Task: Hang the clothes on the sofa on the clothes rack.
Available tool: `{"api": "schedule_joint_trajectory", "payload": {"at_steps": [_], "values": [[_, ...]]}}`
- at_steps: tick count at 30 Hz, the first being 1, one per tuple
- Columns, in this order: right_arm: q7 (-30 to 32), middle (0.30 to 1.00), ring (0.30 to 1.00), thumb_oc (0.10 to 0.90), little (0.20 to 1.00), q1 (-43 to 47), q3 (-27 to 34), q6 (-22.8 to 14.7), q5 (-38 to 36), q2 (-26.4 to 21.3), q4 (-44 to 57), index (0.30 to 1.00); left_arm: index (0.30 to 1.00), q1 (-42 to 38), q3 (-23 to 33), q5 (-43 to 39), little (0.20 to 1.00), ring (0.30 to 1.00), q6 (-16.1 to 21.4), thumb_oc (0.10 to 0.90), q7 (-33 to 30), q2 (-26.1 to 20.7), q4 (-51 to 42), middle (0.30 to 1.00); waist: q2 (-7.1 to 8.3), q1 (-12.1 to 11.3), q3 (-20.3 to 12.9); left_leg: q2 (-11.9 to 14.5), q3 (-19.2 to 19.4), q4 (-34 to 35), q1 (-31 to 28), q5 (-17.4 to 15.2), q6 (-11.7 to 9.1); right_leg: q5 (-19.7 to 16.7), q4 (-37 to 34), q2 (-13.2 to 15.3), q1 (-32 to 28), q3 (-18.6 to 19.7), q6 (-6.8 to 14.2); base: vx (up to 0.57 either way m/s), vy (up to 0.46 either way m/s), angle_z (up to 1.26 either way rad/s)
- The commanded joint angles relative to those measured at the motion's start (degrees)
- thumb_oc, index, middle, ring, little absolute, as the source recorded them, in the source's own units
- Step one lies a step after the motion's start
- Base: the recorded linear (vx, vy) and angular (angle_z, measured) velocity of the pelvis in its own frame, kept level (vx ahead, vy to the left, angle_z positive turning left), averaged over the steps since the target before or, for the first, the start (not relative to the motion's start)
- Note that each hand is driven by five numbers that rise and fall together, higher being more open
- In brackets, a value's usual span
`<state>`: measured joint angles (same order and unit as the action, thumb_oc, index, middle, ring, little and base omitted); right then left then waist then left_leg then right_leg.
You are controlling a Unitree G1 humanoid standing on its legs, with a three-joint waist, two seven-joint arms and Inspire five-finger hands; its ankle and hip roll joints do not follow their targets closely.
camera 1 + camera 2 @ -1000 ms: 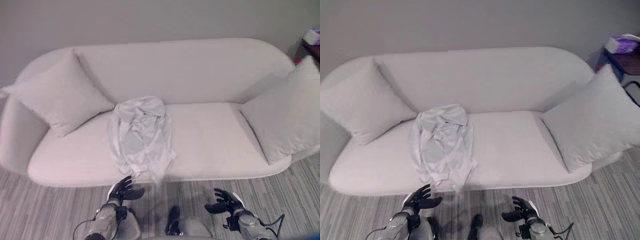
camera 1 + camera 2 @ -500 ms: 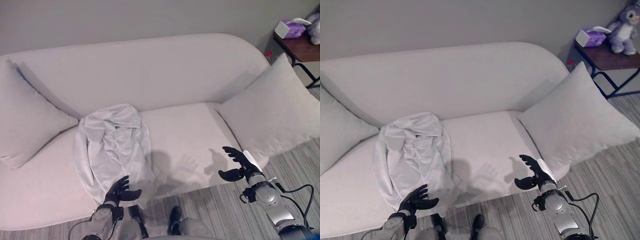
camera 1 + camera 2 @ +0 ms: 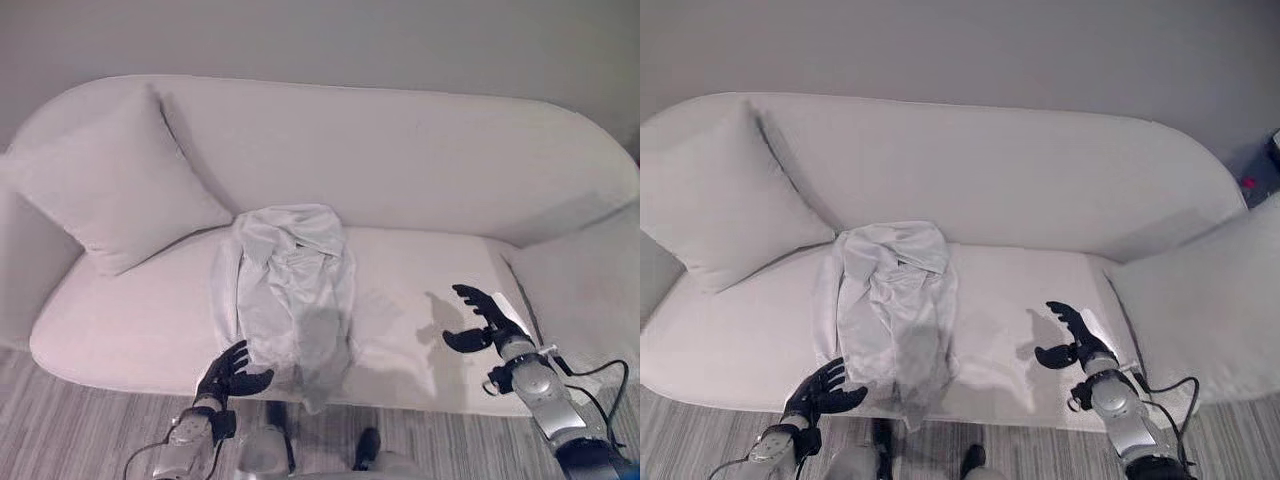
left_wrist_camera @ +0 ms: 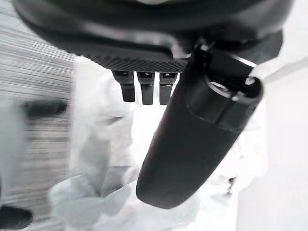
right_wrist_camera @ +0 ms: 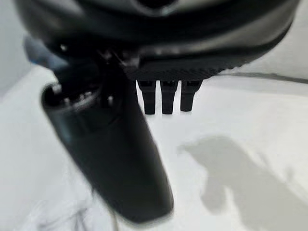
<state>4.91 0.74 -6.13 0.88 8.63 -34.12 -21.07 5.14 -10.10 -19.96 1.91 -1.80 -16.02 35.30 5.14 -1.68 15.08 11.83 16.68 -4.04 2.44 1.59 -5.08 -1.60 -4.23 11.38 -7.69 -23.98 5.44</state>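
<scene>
You see a crumpled pale garment (image 3: 288,285) lying mid-seat on the sofa (image 3: 420,170), its hem draped over the front edge. Your left hand (image 3: 228,374) hovers by that hem, fingers spread, empty. Your right hand (image 3: 482,322) hangs over the seat's right part, fingers loosely spread, empty.
</scene>
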Motion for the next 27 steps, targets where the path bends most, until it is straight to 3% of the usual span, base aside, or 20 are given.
{"api": "schedule_joint_trajectory", "payload": {"at_steps": [1,3,4,7,8,10,12,17,18,19,20,21,22,27], "values": [[2.6,0.9,0.9,0.8,0.9,2.0,2.5,-1.6,0.4,-4.1,2.8,0.9,0.9,-1.9,-1.4,0.1,0.9,0.9,3.5,0.8,0.4,0.0,-8.0,0.9,-0.44,-0.2,-3.2,2.6,-4.8,4.9,-6.1,-3.5,-2.7,0.5,-0.8,4.2,2.0,0.9,3.2,0.1,0.438,0.49],[2.9,0.9,0.9,0.8,0.9,1.3,3.9,-1.2,0.7,-3.0,2.4,0.9,0.9,-3.3,-3.0,0.1,0.9,0.9,3.2,0.8,0.7,0.5,-8.7,0.9,-1.17,0.6,-4.4,0.4,-5.1,9.0,-6.6,-4.4,-2.8,-2.0,-0.8,7.1,2.4,-0.1,4.6,0.07,0.449,0.3],[3.4,0.9,0.9,0.8,0.9,1.8,4.1,-1.0,-0.1,-1.3,2.1,0.9,0.9,-4.6,-3.6,0.6,0.9,0.9,3.1,0.8,0.9,-0.4,-10.7,0.9,-0.78,1.0,-4.4,-2.1,-5.0,9.0,-6.0,-5.9,-1.7,-6.4,0.0,9.5,3.5,0.2,5.2,0.05,0.398,0.3],[3.8,0.9,0.9,0.8,0.9,3.7,3.1,-1.1,-0.6,-0.5,1.1,0.9,0.9,-4.9,-3.8,1.1,0.9,0.9,3.2,0.8,1.0,-1.7,-11.4,0.9,-0.69,0.4,-3.8,-3.0,-3.2,9.0,-6.5,-6.2,-0.7,-8.2,2.7,11.6,5.3,-0.2,5.8,-0.02,0.308,0.11],[3.6,0.9,0.9,0.8,0.9,6.4,1.1,-1.0,-0.9,0.5,1.0,0.9,0.9,-5.0,-3.8,1.7,0.9,0.9,3.0,0.8,1.2,-3.2,-13.3,0.9,-0.96,-0.5,-2.8,-3.9,-1.4,9.0,-7.6,-7.2,0.3,-8.2,7.2,13.1,7.0,-1.6,5.0,-0.03,0.29,-0.16],[3.4,0.9,0.9,0.8,0.9,8.4,-0.3,-1.1,-1.7,1.2,1.0,0.9,0.9,-5.4,-3.8,1.9,0.9,0.9,3.1,0.8,1.6,-4.4,-14.0,0.9,-1.25,-0.3,-1.9,-4.2,-1.0,9.0,-7.9,-7.5,0.9,-6.6,10.8,11.3,8.7,-0.1,4.1,-0.01,0.283,-0.42],[3.7,0.9,0.9,0.8,0.9,11.7,-2.0,-0.9,-2.8,1.3,0.1,0.9,0.9,-5.6,-3.2,2.1,0.9,0.9,3.2,0.8,0.8,-5.0,-15.2,0.9,-1.77,-0.3,-0.7,-5.0,-0.9,9.0,-8.4,-7.6,1.3,-2.8,10.4,6.0,12.2,2.9,3.0,0.03,0.17,-0.31],[4.8,0.9,0.9,0.8,0.9,16.0,-3.1,-0.3,-2.9,0.3,-2.3,0.9,0.9,-5.7,-3.5,3.5,0.9,0.9,3.5,0.8,0.5,-5.7,-17.7,0.9,-1.46,-0.5,0.1,-6.3,-1.8,9.0,-7.5,-7.4,1.4,-3.1,4.2,3.2,11.7,5.1,2.8,0.02,0.008,0.16],[6.3,0.9,0.9,0.8,0.9,23.3,-5.3,0.4,-3.5,-0.9,-6.3,0.9,0.9,-7.3,-4.1,3.8,0.9,0.9,4.3,0.8,-0.2,-6.5,-20.4,0.9,-1.33,-1.1,1.1,-6.5,-2.2,9.0,-5.7,-6.9,1.4,-5.7,0.8,2.7,12.5,5.8,3.6,-0.02,-0.052,0.44],[6.4,0.9,0.9,0.8,0.9,23.6,-5.4,0.3,-3.5,-0.9,-6.6,0.9,0.9,-7.4,-4.0,3.8,0.9,0.9,4.3,0.8,-0.2,-6.5,-20.4,0.9,-1.33,-1.0,1.2,-6.5,-2.2,9.0,-5.7,-6.9,1.4,-5.9,0.6,2.7,12.5,5.8,3.6,-0.04,-0.082,0.18],[7.2,0.9,0.9,0.8,0.9,27.7,-6.9,0.7,-3.9,-1.0,-8.8,0.9,0.9,-9.8,-5.2,3.8,0.9,0.9,4.8,0.8,-0.5,-6.8,-21.5,0.9,-1.43,-1.3,1.8,-6.3,-2.3,9.0,-4.8,-6.8,1.2,-6.3,-0.4,2.2,12.6,5.9,3.6,-0.15,-0.071,-0.21],[8.6,0.9,0.9,0.8,0.9,37.6,-10.6,0.9,-6.5,-0.8,-14.5,0.9,0.9,-16.4,-7.9,3.3,0.9,0.9,5.9,0.8,-1.8,-7.6,-23.5,0.9,-1.72,-1.7,3.4,-6.0,-2.7,9.0,-1.5,-5.3,1.0,-6.6,-0.8,1.7,15.3,6.5,3.4,-0.15,-0.07,-0.15],[8.6,0.9,0.9,0.8,0.9,37.8,-10.7,0.8,-6.6,-0.8,-14.6,0.9,0.9,-16.5,-7.8,3.3,0.9,0.9,5.9,0.8,-1.9,-7.6,-23.4,0.9,-1.62,-1.7,3.3,-6.1,-2.7,9.0,-1.3,-5.1,1.0,-6.7,-0.8,1.8,15.5,6.6,3.4,-0.18,-0.055,-0.1],[9.5,0.9,0.9,0.8,0.9,56.5,-17.7,0.6,-10.9,-1.9,-25.2,0.9,0.9,-34.8,-11.8,5.6,0.9,0.9,8.1,0.8,-6.6,-10.5,-22.9,0.9,-1.89,-1.9,5.9,-5.1,-2.7,9.0,4.4,-2.7,0.1,-7.3,-0.8,0.8,21.1,7.3,3.8,-0.12,-0.033,-0.01]]}}
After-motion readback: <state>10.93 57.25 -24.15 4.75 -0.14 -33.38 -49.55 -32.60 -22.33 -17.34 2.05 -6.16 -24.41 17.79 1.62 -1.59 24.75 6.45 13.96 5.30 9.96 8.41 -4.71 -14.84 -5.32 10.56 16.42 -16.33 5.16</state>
